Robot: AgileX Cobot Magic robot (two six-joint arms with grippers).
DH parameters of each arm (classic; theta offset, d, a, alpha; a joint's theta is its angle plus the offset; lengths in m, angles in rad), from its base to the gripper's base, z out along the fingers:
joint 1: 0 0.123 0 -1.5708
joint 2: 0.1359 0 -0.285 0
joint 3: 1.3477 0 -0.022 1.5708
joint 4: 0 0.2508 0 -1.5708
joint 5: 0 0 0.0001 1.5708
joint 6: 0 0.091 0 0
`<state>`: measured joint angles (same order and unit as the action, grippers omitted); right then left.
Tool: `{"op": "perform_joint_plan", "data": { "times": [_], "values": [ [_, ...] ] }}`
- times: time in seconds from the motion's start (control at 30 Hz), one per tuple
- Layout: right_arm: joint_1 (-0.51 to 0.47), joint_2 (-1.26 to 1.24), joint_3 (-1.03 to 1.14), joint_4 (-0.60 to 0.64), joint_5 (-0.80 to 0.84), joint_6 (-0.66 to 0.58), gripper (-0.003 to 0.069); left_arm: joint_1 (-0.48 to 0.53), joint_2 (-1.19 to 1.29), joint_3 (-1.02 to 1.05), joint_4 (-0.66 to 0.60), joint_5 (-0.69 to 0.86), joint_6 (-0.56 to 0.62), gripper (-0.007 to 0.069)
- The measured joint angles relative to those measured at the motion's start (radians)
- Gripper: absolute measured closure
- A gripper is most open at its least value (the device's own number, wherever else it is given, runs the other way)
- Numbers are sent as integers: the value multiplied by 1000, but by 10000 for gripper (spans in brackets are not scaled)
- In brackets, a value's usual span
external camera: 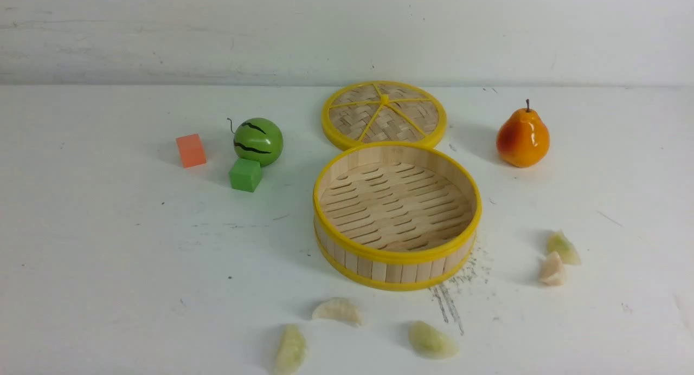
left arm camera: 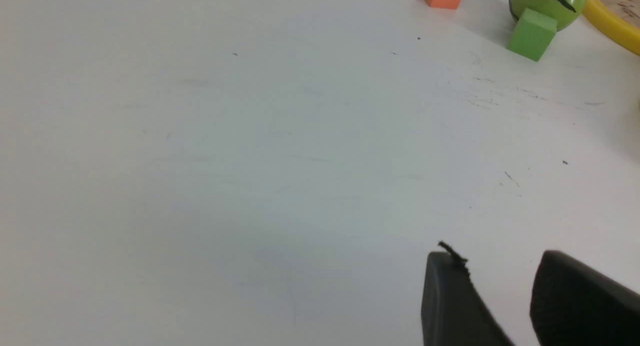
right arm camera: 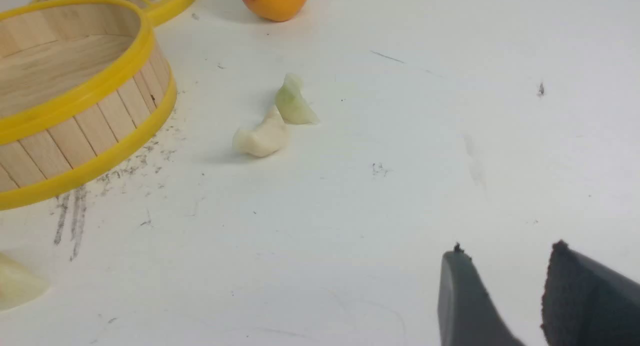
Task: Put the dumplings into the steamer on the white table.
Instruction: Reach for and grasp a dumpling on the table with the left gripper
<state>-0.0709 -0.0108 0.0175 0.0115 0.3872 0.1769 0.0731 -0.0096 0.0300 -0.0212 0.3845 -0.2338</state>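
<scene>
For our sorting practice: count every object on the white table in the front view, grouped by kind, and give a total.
dumplings: 5
steamer: 1
lid: 1
toy fruits: 2 (watermelon, pear)
cubes: 2 (orange cube, green cube)
total: 11

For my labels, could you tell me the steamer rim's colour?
The steamer rim is yellow, best in the front view.

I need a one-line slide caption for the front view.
Empty steamer on the white table, five dumplings lying outside it, lid behind.
</scene>
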Motion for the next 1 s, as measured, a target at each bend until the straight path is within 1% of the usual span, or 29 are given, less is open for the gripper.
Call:
{"op": "perform_joint_plan", "data": {
  "times": [0.9,1.0],
  "values": [
    [0,0,0,0,0,0,419,0,0,0,0,0,0,387],
    [0,0,0,0,0,0,419,-43,0,0,1,0,0,387]
  ]
}}
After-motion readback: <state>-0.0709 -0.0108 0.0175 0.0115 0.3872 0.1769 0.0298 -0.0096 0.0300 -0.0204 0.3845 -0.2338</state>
